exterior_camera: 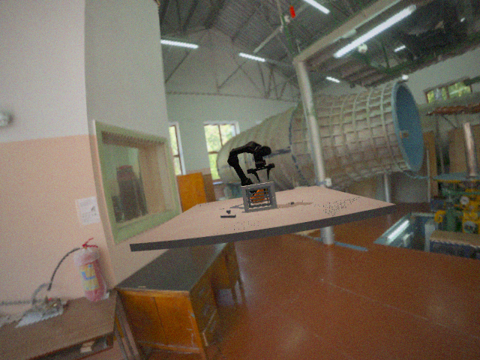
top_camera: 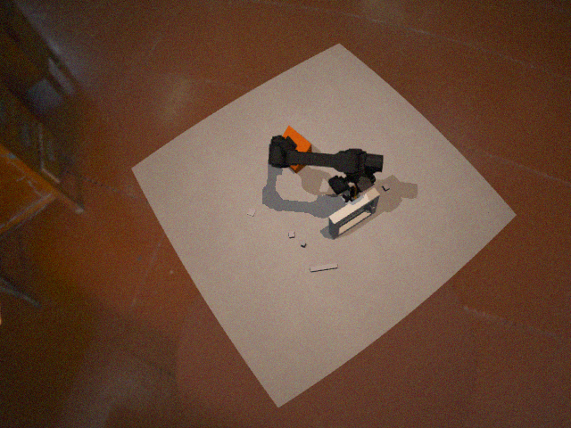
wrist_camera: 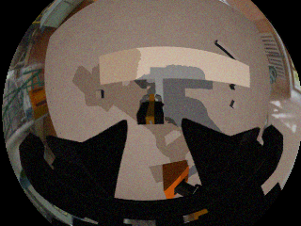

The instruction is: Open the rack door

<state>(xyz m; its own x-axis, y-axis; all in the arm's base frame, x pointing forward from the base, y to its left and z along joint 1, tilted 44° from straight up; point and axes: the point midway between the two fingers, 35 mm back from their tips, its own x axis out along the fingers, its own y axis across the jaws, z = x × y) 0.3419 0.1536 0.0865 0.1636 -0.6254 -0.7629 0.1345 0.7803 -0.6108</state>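
With my gripper (top_camera: pixel 352 193) (exterior_camera: pixel 263 179) (wrist_camera: pixel 154 123) parted and empty above the frame (top_camera: pixel 354 206) (exterior_camera: pixel 245 199) (wrist_camera: pixel 221 71), toward the table's (top_camera: pixel 221 285) (exterior_camera: pixel 186 228) (wrist_camera: pixel 94 42) right corner, turning, opening and release apparently remain.

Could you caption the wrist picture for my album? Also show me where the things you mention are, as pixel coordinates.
Open black fingers point down toward a black-and-orange piece (wrist_camera: pixel 150 110) beside a pale frame (wrist_camera: pixel 188 61).
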